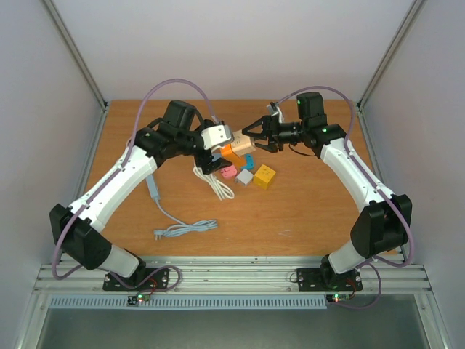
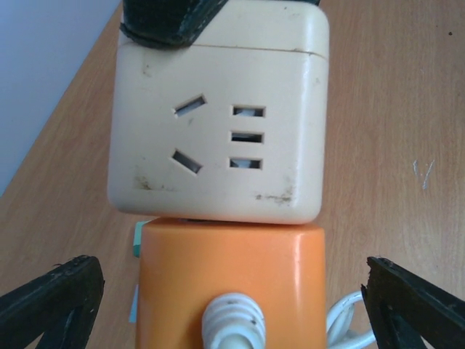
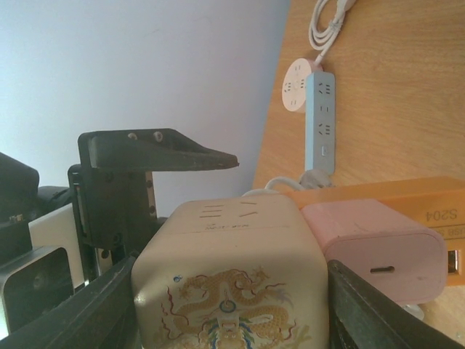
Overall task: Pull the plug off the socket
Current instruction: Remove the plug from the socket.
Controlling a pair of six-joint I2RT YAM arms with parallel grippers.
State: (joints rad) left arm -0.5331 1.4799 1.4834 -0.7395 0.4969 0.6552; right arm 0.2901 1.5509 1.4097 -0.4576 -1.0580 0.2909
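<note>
The socket point(image 2: 218, 123), a cream cube with outlet holes, sits flush against the plug point(image 2: 232, 283), an orange block with a white cable coming out of it. My left gripper point(image 2: 232, 309) is open, its black fingers point(image 2: 51, 305) standing wide on either side of the plug without touching it. My right gripper point(image 3: 229, 313) is shut on the socket point(image 3: 229, 269), one finger pressed on each side of its dragon-printed face. From above, both grippers meet at the socket point(image 1: 238, 136), the left gripper point(image 1: 218, 149) on one side and the right gripper point(image 1: 252, 135) on the other.
A pink charger point(image 3: 378, 247) lies against the socket. Blue point(image 1: 249, 158), pink point(image 1: 228, 172), grey point(image 1: 244, 176) and yellow point(image 1: 264, 177) blocks lie close by on the table. A coiled white cable point(image 1: 218, 185) and a pale power strip point(image 1: 154, 187) with its cord point(image 1: 185, 229) lie to the left.
</note>
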